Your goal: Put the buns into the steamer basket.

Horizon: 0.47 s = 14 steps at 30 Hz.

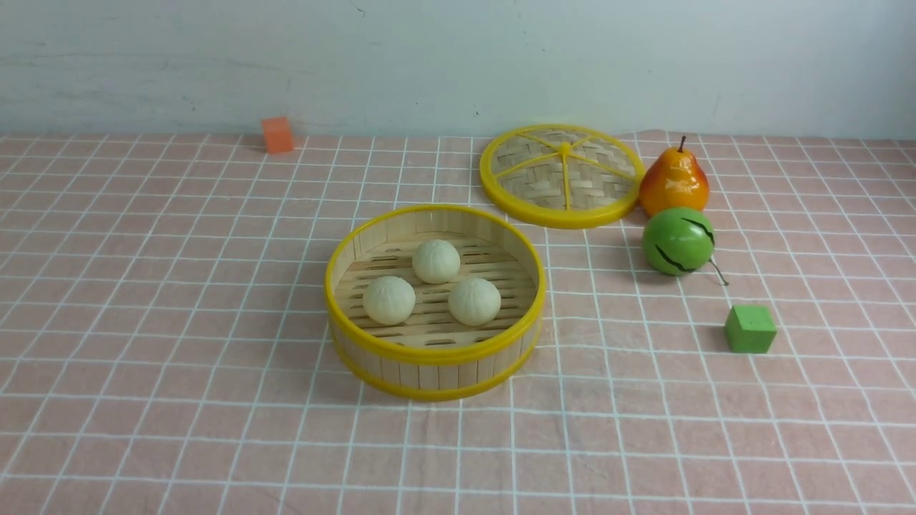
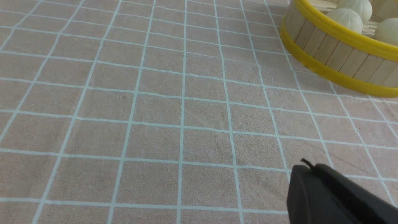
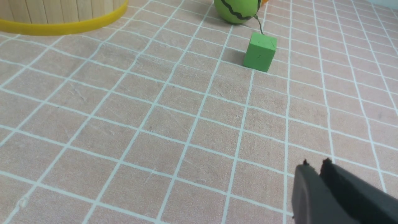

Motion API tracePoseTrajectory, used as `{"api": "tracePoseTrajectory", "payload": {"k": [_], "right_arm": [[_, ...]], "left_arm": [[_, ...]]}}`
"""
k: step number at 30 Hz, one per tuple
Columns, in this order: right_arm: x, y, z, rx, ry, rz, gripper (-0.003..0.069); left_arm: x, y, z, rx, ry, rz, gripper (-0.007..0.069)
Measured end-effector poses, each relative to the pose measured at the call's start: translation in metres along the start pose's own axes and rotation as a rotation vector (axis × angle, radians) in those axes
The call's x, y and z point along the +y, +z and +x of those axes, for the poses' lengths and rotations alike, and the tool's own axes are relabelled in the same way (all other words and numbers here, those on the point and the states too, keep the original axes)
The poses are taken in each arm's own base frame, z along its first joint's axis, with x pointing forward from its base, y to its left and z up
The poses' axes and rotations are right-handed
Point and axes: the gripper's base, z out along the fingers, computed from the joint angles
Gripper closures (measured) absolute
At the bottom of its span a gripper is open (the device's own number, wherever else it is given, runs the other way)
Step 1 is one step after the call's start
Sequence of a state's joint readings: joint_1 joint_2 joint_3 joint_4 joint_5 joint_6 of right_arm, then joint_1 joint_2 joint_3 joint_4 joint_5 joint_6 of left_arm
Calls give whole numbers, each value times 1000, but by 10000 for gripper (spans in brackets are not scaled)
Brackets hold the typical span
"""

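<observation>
Three cream-white buns (image 1: 436,261) (image 1: 388,300) (image 1: 474,301) lie on the slatted floor of the steamer basket (image 1: 435,354) at the middle of the table. Neither arm shows in the front view. In the left wrist view my left gripper (image 2: 311,166) hangs shut and empty over bare cloth, well short of the basket (image 2: 329,49), where the buns (image 2: 344,20) peek over the rim. My right gripper (image 3: 315,163) shows a narrow gap between its tips and holds nothing. It is over the cloth, away from the basket's edge (image 3: 62,28).
A flat woven lid (image 1: 558,218) lies behind the basket on the right. Beside it are a pear (image 1: 673,182), a green striped ball (image 1: 678,241) and a green cube (image 1: 750,329). An orange cube (image 1: 278,134) sits by the back wall.
</observation>
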<state>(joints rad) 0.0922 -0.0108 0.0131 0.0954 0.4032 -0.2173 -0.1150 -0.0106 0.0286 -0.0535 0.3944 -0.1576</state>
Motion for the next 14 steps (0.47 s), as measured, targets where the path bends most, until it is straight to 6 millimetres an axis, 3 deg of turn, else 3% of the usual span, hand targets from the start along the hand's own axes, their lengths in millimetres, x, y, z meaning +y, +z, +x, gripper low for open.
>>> {"api": "tracePoseTrajectory", "payload": {"k": [14], "right_arm": [[0, 0, 0, 0, 0, 0, 577]], "left_arm": [[0, 0, 0, 0, 0, 0, 638]]}}
